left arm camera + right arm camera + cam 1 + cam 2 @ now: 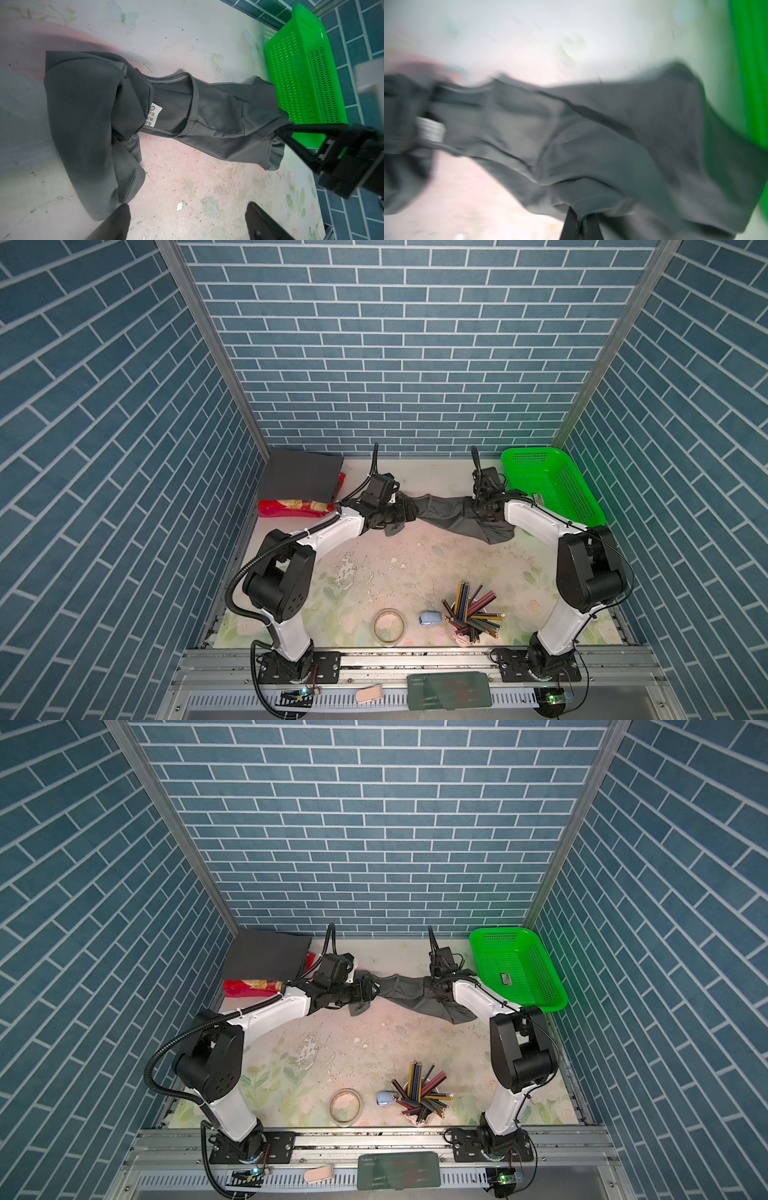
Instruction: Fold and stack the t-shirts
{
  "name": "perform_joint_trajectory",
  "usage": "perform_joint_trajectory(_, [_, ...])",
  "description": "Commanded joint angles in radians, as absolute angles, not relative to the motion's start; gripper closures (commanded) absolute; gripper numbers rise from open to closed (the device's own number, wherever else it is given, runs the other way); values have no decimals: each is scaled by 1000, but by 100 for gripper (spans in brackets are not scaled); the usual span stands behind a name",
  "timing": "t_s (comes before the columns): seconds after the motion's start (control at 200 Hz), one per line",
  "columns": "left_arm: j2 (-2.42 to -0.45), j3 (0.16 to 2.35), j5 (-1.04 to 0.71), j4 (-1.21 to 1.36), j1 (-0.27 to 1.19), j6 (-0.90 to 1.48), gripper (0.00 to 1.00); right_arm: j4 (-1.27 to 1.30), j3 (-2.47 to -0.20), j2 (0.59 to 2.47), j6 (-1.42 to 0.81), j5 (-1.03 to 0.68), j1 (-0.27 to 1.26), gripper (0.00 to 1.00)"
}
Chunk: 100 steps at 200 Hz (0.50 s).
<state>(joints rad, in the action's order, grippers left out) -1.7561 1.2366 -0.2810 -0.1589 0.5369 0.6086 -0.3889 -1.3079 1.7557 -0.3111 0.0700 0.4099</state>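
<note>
1. Upper left of both top views, the folded charcoal t-shirt (299, 479) lies flat and square on a red packet (286, 508), close to the back corner. I judge it is parked there as the base of the stack, clear of the working area.
2. Left of centre, the left gripper (409, 510) sits low over the table (374, 572) with its jaws spread wide. In the left wrist view, bare table shows between its fingers (118, 218). A rounded corner of cloth touches that finger but is not clamped.
3. At the centre, the grey t-shirt (453, 514) runs as a twisted band from one gripper to the other. It is bunched at its left end, with the neck opening and size label (155, 112) facing up. It looks drawn out lengthwise, probably so it can be straightened before folding.
4. Right of centre, the right gripper (478, 506) is pressed together on the shirt's right end. The left wrist view shows it at the right of the frame (284, 131), pinching a gathered bit of cloth. The right wrist view is blurred, but cloth crowds its fingers at the lower edge.
5. At the far right, the green basket (575, 493) stands just beside the held end, with no shirt in it.
</note>
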Motion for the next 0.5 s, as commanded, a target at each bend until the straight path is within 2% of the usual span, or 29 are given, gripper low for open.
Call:
perform_joint_trajectory(0.0, [-1684, 1264, -292, -126, 528, 598, 11, -458, -1475, 1662, -239, 100, 464, 100])
perform_joint_trajectory(0.255, [-1539, 1204, -297, -34, 492, 588, 11, -393, -1654, 1591, -177, -71, 484, 100])
perform_joint_trajectory(0.495, [-1468, 1094, -349, -32, 337, 646, 11, -372, -1563, 1650, -199, -196, 538, 100])
